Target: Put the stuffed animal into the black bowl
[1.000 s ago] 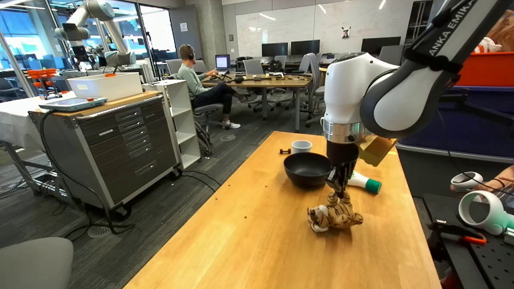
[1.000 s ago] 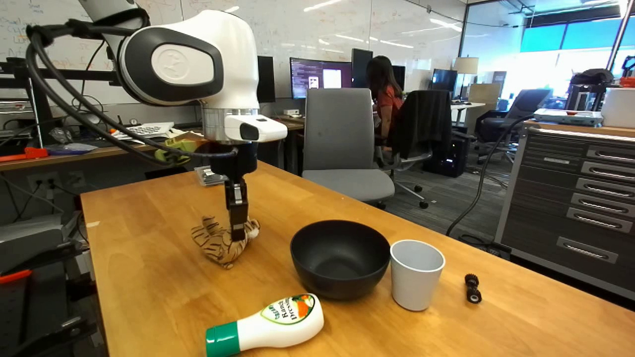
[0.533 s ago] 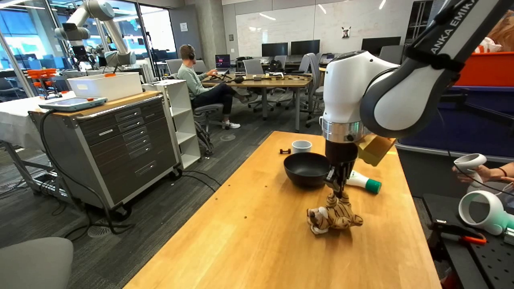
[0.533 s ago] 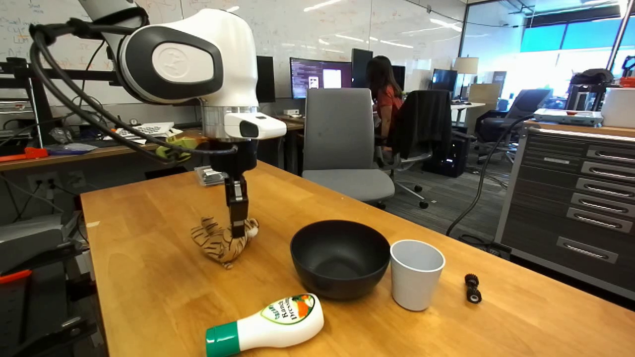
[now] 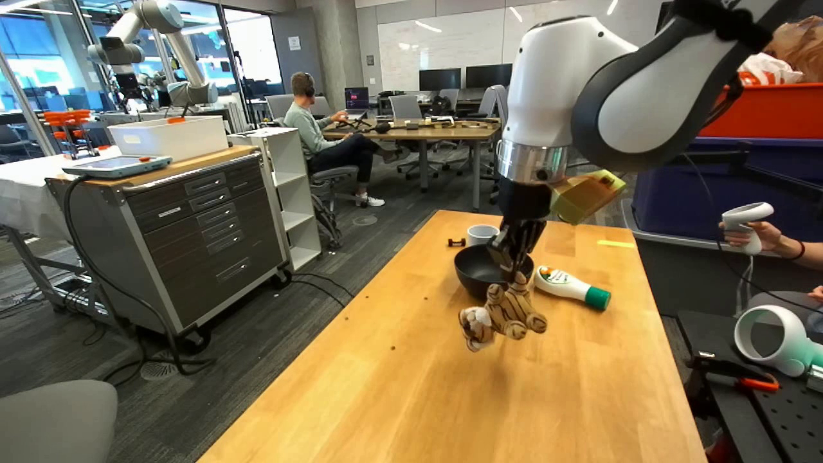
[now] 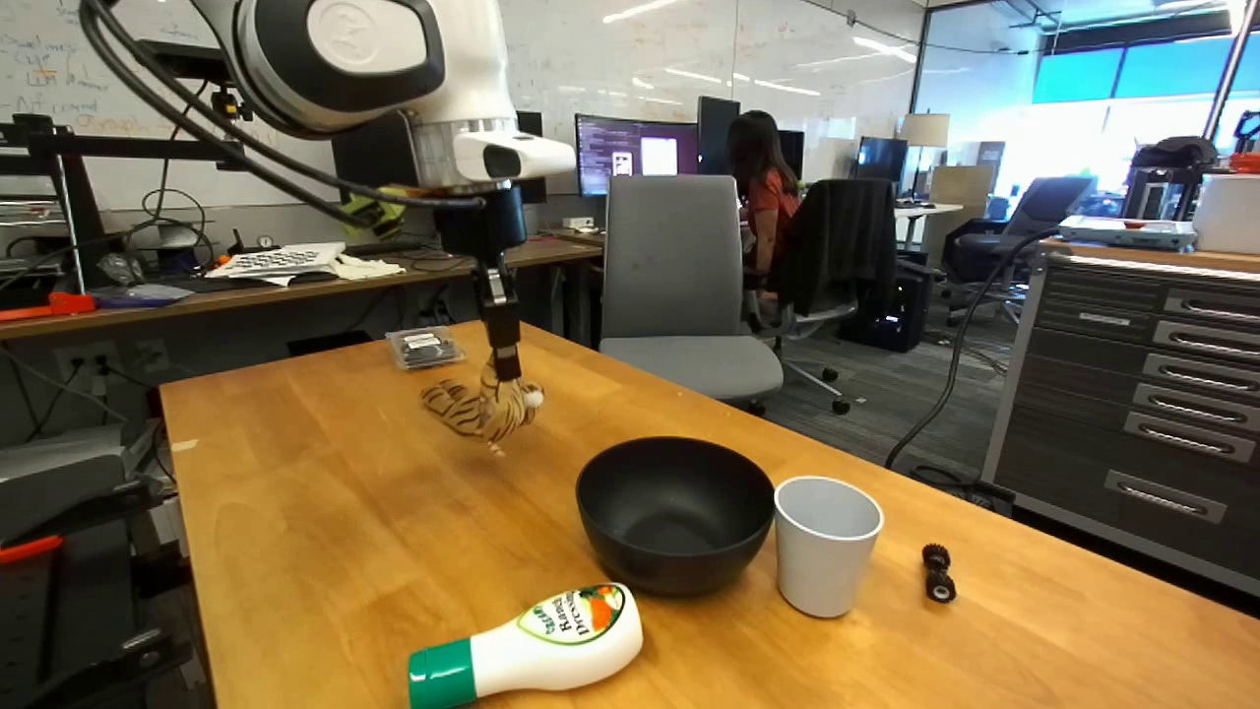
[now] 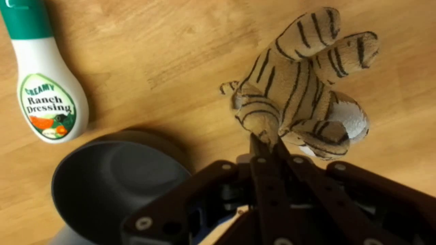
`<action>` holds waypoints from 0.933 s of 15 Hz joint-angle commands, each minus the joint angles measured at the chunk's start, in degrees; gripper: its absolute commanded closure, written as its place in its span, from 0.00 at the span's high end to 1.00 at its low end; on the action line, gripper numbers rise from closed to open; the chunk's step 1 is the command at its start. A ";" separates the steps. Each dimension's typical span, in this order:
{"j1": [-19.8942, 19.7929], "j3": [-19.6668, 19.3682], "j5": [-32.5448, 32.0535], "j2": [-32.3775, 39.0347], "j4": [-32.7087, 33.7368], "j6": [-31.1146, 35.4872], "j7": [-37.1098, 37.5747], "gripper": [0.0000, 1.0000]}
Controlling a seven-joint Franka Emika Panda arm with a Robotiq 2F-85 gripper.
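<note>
A black bowl (image 6: 674,517) sat on a wooden counter (image 6: 325,532) with a pale cup (image 6: 827,551) just beside it, a ranch dressing bottle (image 6: 536,645) lying on its side, a dumbbell-shaped piece (image 6: 937,573) and a clear pack (image 6: 423,348).

Holds the stuffed animal (image 6: 480,412) in down-pointing jaws over the counter (image 6: 315,532), left and on the far side of the black bowl (image 6: 674,569). Has a pale cup (image 6: 825,566) just right of the bowl, a small dark wheeled piece (image 6: 937,573) farther right, and a green-capped white bottle (image 6: 536,648) lying near and left.
</note>
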 commanded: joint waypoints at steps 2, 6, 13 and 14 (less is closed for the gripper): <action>-0.25 0.23 0.84 -5.30 3.52 -2.77 2.55 0.02; -1.61 -0.01 -0.02 -6.42 7.04 -3.11 4.76 0.02; -4.74 -1.23 -6.53 -5.66 12.97 -4.05 11.03 0.02; -5.17 -1.46 -7.29 -5.63 13.63 -4.51 11.62 0.02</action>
